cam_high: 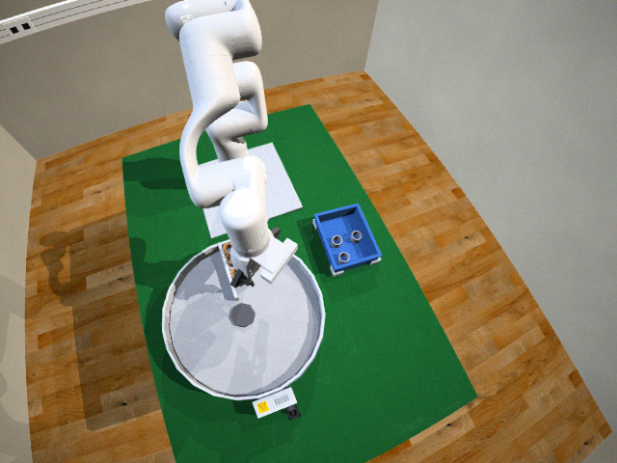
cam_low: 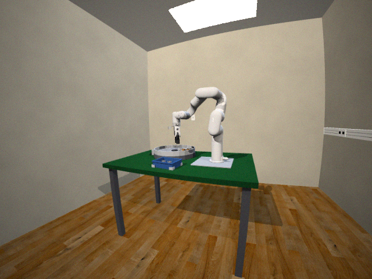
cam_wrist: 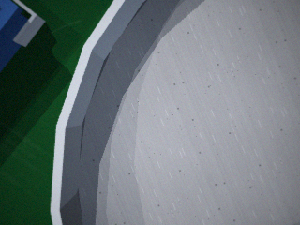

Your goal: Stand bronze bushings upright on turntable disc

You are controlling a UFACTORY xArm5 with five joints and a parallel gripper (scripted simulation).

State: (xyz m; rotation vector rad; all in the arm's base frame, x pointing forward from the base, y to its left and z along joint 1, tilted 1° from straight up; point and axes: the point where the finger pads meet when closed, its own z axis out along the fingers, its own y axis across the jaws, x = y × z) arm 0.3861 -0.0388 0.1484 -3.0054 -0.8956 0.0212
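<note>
Above the round grey turntable disc (cam_high: 279, 343), between its dark octagonal hub (cam_high: 242, 314) and the rim nearest the robot's base, the black two-finger gripper (cam_high: 242, 279) hangs with fingers spread wide, holding nothing. Small bronze bushings (cam_high: 228, 255) peek out beside the wrist, on the disc by that rim; whether their axes stand vertical I cannot tell. Three grey steel bushings (cam_high: 343, 257) sit open-end up in the blue plastic crate (cam_high: 369, 233) beyond the rim. Lifting straight up should avoid toppling anything.
</note>
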